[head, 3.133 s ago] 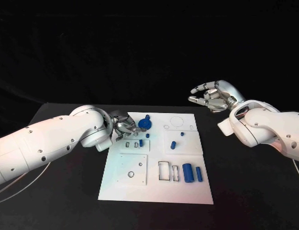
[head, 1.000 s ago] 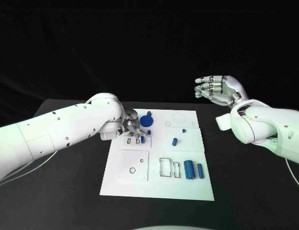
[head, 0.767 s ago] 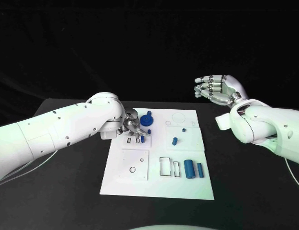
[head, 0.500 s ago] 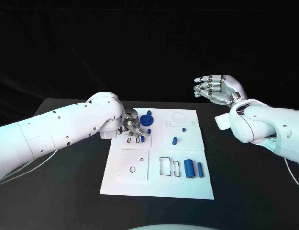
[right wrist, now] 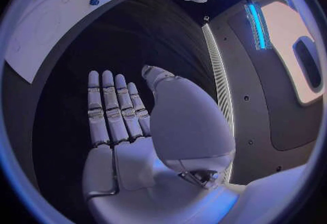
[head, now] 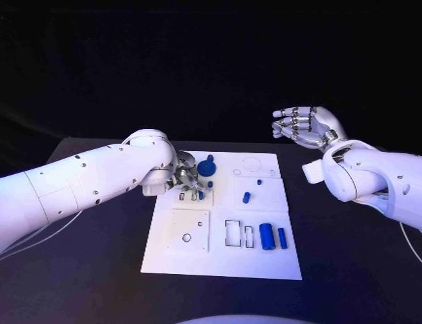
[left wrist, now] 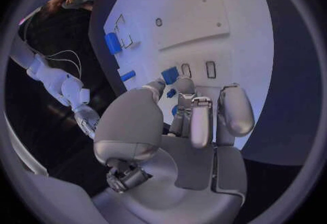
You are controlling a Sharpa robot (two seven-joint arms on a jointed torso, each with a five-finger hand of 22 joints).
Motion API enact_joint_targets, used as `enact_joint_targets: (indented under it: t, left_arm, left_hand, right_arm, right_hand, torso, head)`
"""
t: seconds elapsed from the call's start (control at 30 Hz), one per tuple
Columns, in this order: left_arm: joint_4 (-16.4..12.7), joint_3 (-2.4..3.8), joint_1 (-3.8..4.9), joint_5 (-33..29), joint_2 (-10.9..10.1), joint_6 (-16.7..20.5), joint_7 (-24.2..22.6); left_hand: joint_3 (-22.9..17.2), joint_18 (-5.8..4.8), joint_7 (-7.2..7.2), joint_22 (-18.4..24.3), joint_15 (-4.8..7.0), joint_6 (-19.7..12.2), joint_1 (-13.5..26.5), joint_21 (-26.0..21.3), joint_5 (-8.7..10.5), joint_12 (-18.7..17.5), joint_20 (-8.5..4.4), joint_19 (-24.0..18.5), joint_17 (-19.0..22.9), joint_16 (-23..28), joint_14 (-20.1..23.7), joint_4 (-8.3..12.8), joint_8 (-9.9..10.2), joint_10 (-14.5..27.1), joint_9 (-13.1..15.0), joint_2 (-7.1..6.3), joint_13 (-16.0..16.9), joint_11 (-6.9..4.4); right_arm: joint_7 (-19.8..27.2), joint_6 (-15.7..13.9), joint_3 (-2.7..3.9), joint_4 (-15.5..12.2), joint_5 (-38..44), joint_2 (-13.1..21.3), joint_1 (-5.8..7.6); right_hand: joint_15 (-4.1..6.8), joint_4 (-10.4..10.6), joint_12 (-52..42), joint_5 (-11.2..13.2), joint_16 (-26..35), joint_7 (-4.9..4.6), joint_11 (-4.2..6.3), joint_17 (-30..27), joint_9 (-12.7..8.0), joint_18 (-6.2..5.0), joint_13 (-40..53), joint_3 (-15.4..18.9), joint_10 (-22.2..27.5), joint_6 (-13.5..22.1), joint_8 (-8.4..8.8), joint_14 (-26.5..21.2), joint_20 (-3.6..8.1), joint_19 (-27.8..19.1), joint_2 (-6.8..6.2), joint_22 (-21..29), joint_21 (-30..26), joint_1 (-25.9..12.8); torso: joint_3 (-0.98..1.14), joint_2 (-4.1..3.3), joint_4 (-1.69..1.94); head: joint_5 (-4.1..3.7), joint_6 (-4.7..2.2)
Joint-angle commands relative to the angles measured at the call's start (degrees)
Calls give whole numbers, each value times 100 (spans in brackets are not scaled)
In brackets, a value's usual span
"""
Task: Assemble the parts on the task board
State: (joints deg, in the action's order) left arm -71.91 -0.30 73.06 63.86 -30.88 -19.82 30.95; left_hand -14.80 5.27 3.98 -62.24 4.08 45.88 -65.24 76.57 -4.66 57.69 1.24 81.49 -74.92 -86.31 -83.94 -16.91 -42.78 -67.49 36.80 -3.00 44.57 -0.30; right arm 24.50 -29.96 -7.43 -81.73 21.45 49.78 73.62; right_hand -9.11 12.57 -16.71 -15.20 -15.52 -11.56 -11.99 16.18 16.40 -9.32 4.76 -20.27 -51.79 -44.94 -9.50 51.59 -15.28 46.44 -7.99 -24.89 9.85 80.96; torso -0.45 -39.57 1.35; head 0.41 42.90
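Left hand [head: 183, 177] stays low on the task board [head: 221, 264], fingers around a small blue part [left wrist: 169, 75]; right hand [head: 303, 126] still idle, fingers spread, so assembly continues.

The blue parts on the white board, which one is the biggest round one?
The blue disc at the board's far end, just beyond the left hand. It is wide and round, while the other blue parts are slim pegs or upright cylinders.

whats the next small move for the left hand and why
Probably close the left hand to grasp the small blue part at its fingertips on the task board. Its fingers are bunched over the small slots there, while the right hand hovers off the board, holding nothing.
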Motion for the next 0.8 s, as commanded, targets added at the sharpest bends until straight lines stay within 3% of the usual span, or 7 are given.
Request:
enact_joint_targets:
  t: [0.03,0.37,0.53,0.67,0.77,0.8]
  left_arm:
    - [-1,1,0,-40,15,-95,-13]
    - [1,0,-1,-46,19,-128,-12]
    - [14,-1,-2,-97,34,-127,-13]
    - [18,-4,-4,-173,39,-133,-14]
    - [17,-7,-5,-255,40,-137,-15]
    - [15,-7,-5,-292,39,-137,-15]
  left_hand:
    - [-23,-38,0,-5,-4,25,35,27,0,31,6,49,-703,-20,-403,-1,20,-1,5,-10,5,3]
    - [-45,-40,-4,-21,-5,36,46,35,-3,54,7,51,-710,-23,-404,6,22,-17,9,-5,29,0]
    - [-309,-39,-26,-42,11,43,-130,51,-17,70,0,45,-719,-28,-406,29,60,-13,28,22,24,-19]
    - [-1023,-40,-64,-76,50,8,-736,72,-32,46,-28,39,-728,-30,-407,198,120,34,59,-12,-12,-55]
    - [-1963,-42,-4,-106,21,12,-884,90,-7,27,-29,30,-731,-28,-406,286,143,21,143,-314,-60,-29]
    - [-2117,-45,-38,-110,36,-11,-973,92,-28,24,-22,29,-737,-30,-408,383,148,21,157,-330,-64,-36]
  right_arm:
    - [39,146,0,5,50,-10,-8]
    - [36,159,0,12,50,-16,-17]
    - [32,166,0,15,50,-19,-18]
    - [29,170,-1,19,50,-23,-19]
    - [29,171,-1,20,50,-26,-20]
    - [29,170,-1,20,50,-27,-20]
  right_hand:
    - [-39,-26,27,5,19,-420,-5,-7,-7,-95,-4,-5,50,47,36,-14,-26,23,-7,5,-32,-57]
    - [-41,-33,26,7,26,-421,-7,-11,-8,-94,-10,-7,53,45,36,-17,-28,23,-8,13,-39,-64]
    - [-41,-33,26,7,26,-421,-7,-11,-8,-94,-10,-7,53,45,36,-17,-28,23,-8,13,-39,-64]
    - [-41,-37,24,6,29,-421,-7,-13,-9,-94,-13,-9,54,44,36,-17,-29,23,-7,18,-42,-67]
    - [-41,-37,24,6,29,-421,-7,-13,-9,-94,-13,-9,54,44,36,-17,-29,23,-7,18,-42,-67]
    - [-41,-37,24,6,29,-421,-7,-13,-9,-94,-13,-9,54,44,36,-17,-29,23,-7,18,-42,-67]
  torso:
    - [4,4,5]
    - [3,3,-3]
    - [5,3,-2]
    - [3,5,-1]
    - [5,7,1]
    - [5,7,2]
  head:
    - [5,13]
    - [13,26]
    - [8,36]
    - [6,41]
    - [10,45]
    - [10,46]
